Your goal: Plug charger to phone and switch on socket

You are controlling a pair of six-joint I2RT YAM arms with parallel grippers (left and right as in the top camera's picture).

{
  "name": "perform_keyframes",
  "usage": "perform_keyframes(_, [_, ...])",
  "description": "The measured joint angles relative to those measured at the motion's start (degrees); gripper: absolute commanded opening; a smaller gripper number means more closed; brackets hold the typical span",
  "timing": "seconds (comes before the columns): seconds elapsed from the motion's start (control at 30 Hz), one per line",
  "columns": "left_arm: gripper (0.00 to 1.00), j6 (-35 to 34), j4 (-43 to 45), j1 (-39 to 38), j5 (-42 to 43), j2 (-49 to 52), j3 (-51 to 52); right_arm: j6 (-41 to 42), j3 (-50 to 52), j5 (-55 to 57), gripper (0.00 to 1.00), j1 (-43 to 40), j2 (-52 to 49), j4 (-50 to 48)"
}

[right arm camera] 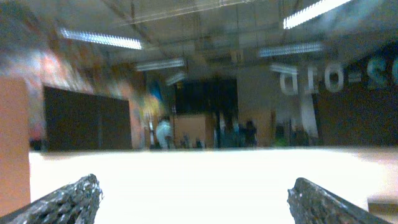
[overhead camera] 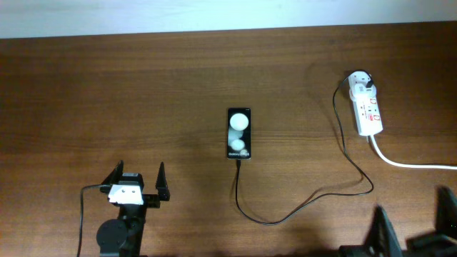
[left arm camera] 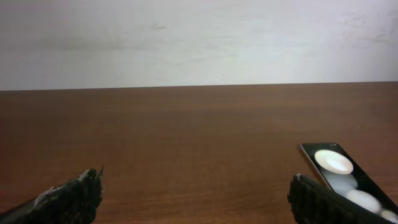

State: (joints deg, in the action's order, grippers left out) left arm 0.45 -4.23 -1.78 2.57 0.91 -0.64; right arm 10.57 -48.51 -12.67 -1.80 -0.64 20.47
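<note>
The black phone (overhead camera: pixel 239 133) lies in the middle of the table, its white circles facing up; it also shows at the right edge of the left wrist view (left arm camera: pixel 348 180). The thin black charger cable (overhead camera: pixel 300 207) runs from the phone's near end in a loop to a white plug adapter (overhead camera: pixel 361 83) sitting in the white socket strip (overhead camera: pixel 368 108) at the far right. My left gripper (overhead camera: pixel 139 181) is open and empty, near the front left; it also shows in the left wrist view (left arm camera: pixel 196 196). My right gripper (overhead camera: pixel 418 221) is open at the front right corner, aimed up at the room (right arm camera: pixel 193 199).
The socket's thick white cord (overhead camera: pixel 414 164) runs off the right edge. A white wall borders the table's far edge (overhead camera: pixel 214 14). Bare wooden tabletop (overhead camera: pixel 107 93) lies left of the phone.
</note>
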Motion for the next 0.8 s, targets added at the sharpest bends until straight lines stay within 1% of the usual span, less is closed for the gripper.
perform_keyframes(0.03, [0.99, 0.0, 0.0, 0.0, 0.0, 0.0, 0.0, 0.0, 4.5, 0.1, 0.99, 0.0, 0.1, -4.6])
perform_keyframes(0.07, [0.99, 0.0, 0.0, 0.0, 0.0, 0.0, 0.0, 0.0, 9.8, 0.2, 0.99, 0.0, 0.0, -7.0])
perform_keyframes(0.13, [0.99, 0.0, 0.0, 0.0, 0.0, 0.0, 0.0, 0.0, 17.5, 0.2, 0.99, 0.0, -0.1, -12.6])
perform_keyframes(0.2, [0.99, 0.0, 0.0, 0.0, 0.0, 0.0, 0.0, 0.0, 24.8, 0.2, 0.99, 0.0, -0.1, -16.0])
perform_keyframes(0.33, [0.99, 0.0, 0.0, 0.0, 0.0, 0.0, 0.0, 0.0, 34.6, 0.2, 0.99, 0.0, -0.1, -23.5])
perform_keyframes(0.4, [0.99, 0.0, 0.0, 0.0, 0.0, 0.0, 0.0, 0.0, 37.9, 0.2, 0.99, 0.0, -0.1, -25.1])
perform_keyframes(0.6, [0.99, 0.0, 0.0, 0.0, 0.0, 0.0, 0.0, 0.0, 46.0, 0.2, 0.99, 0.0, -0.1, -26.0])
perform_keyframes(0.67, [0.99, 0.0, 0.0, 0.0, 0.0, 0.0, 0.0, 0.0, 46.8, 0.3, 0.99, 0.0, 0.0, -22.7])
perform_keyframes(0.7, [0.99, 0.0, 0.0, 0.0, 0.0, 0.0, 0.0, 0.0, 47.5, 0.5, 0.99, 0.0, -0.1, -18.5])
perform_keyframes(0.8, [0.99, 0.0, 0.0, 0.0, 0.0, 0.0, 0.0, 0.1, 47.9, 0.7, 0.99, 0.0, -0.2, -17.3])
